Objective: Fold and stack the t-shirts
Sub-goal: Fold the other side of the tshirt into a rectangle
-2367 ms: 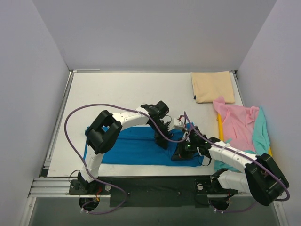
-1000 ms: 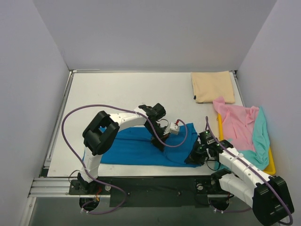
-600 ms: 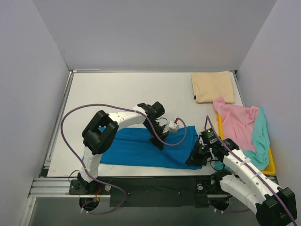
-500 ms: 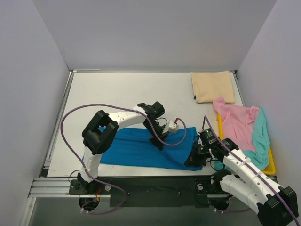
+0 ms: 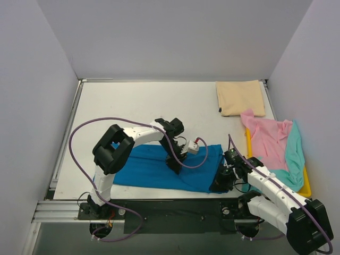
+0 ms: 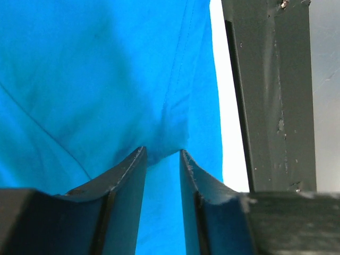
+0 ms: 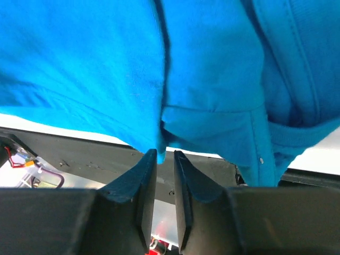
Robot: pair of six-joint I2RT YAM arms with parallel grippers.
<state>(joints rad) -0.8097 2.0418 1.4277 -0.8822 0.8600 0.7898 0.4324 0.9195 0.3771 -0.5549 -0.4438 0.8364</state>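
Observation:
The bright blue t-shirt [image 5: 143, 167] lies spread along the table's near edge. My left gripper [image 5: 174, 163] stands over its middle, partly open around a small bunch of the blue cloth [image 6: 106, 79] between its fingertips [image 6: 137, 159]. My right gripper [image 5: 219, 184] is at the shirt's near right corner, slightly open at the blue hem [image 7: 106, 64] over the table's edge. A folded beige t-shirt [image 5: 240, 98] lies at the back right. The pink t-shirt [image 5: 268, 141] and the teal t-shirt [image 5: 294, 154] are heaped at the right.
A yellow tray [image 5: 305, 188] lies under the pink and teal shirts by the right wall. A black rail [image 5: 175, 210] runs along the table's near edge, close under both grippers; it also shows in the left wrist view [image 6: 271, 95]. Grey walls enclose the other three sides.
My right gripper has moved toward the near edge, drawing the blue shirt's right end with it. My left gripper has shifted slightly nearer on the cloth.

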